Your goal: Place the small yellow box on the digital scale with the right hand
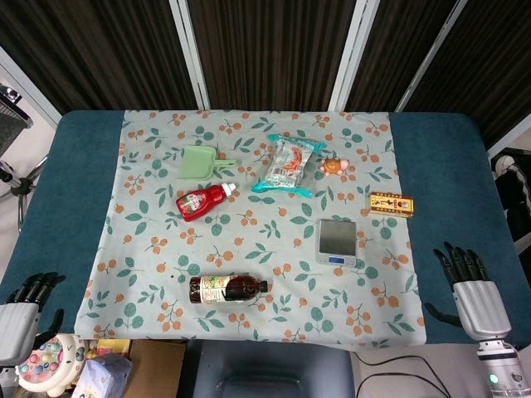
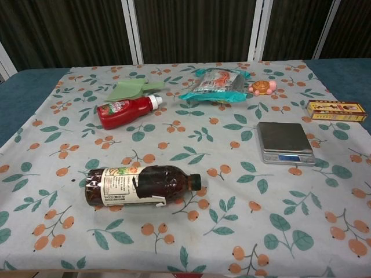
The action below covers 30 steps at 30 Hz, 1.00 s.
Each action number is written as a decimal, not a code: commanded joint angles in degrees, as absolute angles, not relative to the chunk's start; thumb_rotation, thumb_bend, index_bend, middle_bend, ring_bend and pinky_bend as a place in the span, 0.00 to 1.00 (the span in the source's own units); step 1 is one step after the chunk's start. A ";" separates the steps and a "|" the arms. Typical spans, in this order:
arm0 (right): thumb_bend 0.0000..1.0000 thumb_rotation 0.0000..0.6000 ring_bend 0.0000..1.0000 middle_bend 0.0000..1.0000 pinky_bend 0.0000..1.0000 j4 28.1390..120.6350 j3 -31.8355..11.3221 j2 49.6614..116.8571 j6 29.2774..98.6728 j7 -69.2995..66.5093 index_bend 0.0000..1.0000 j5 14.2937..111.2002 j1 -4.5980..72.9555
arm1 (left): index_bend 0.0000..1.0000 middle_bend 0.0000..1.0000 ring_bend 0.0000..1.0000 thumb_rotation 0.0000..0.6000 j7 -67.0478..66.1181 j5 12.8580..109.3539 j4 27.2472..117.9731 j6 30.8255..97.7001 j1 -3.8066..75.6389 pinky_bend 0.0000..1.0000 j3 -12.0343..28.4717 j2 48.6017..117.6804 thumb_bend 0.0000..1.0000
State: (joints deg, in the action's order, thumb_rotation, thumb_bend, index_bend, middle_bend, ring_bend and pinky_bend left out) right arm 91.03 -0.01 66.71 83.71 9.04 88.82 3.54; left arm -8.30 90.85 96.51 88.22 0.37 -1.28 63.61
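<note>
While only my head view shows my hands, the chest view shows just the table things.
Right hand [image 1: 474, 290]: fingers spread, holding nothing, at the near right edge of the table.
Left hand [image 1: 23, 311]: near left corner, fingers apart, holding nothing.
Small yellow box [image 1: 392, 203]: lies flat on the cloth's right edge, just beyond the digital scale [image 1: 337, 240], not touching it.
Dark bottle [image 2: 139, 185]: on its side, cap on, dark liquid inside.
Ketchup bottle [image 2: 127, 110]: on its side, red contents.
</note>
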 commanded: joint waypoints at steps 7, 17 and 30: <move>0.31 1.00 0.00 0.00 0.13 90.63 -1.81 67.30 83.55 8.70 0.00 87.04 4.14 | 0.24 0.19 0.16 1.00 -7.81 91.85 96.24 88.80 0.05 0.37 -1.77 63.57 0.43; 0.31 1.00 0.02 0.05 0.23 81.85 -12.58 72.98 74.10 4.44 0.05 73.14 11.90 | 0.24 0.19 0.16 1.00 -7.16 92.09 96.40 89.40 -0.14 0.37 -1.72 63.33 0.43; 0.31 1.00 0.10 0.14 0.23 60.64 -19.17 82.62 57.54 6.86 0.16 63.79 27.02 | 0.24 0.19 0.16 1.00 -6.26 93.22 96.27 90.56 -0.75 0.37 -2.27 63.14 0.43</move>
State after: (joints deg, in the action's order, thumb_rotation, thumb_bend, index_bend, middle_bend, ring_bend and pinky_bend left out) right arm 65.66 -17.37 79.34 61.28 6.34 66.08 23.07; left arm -6.29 93.19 96.29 90.54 -0.73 -2.24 63.16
